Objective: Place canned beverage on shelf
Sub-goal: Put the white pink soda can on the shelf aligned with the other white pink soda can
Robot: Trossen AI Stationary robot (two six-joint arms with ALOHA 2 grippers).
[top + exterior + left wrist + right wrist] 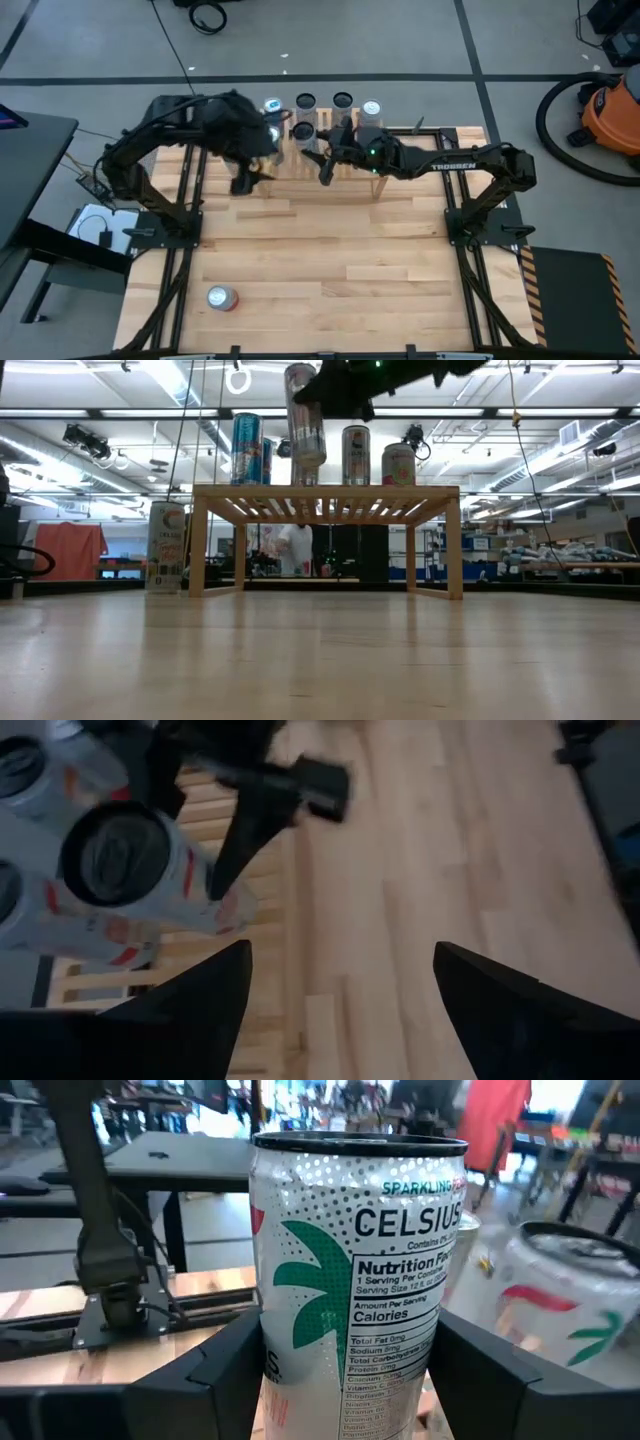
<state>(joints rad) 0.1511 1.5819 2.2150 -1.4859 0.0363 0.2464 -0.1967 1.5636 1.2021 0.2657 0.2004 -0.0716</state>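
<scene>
The wooden slat shelf [325, 495] stands at the table's far side [395, 150] with several cans upright on its top. My right gripper [350, 1380] is shut on a white Celsius can [360, 1270] with a green palm print. It holds the can above the shelf's top [304, 415], over the shelf's left part [303, 130]. My left gripper [340, 990] is open and empty, hovering just left of the shelf [250, 180]. From there it looks down on the held can [125, 855]. My right gripper pinches the can's round side wall [275, 1360] between its two fingers [225, 1375], one on each side. In the low view the fingers sit on the can's upper half [312, 400] and come about level from the table's right. The can is nearly upright, slightly tilted, clear of the shelf.
Another can [220, 297] stands upright near the table's front left. A tall can [165, 545] stands on the table just left of the shelf. Cans on the shelf [342, 100] stand close around the held one. Bare planks [330, 260] lie in front of the shelf.
</scene>
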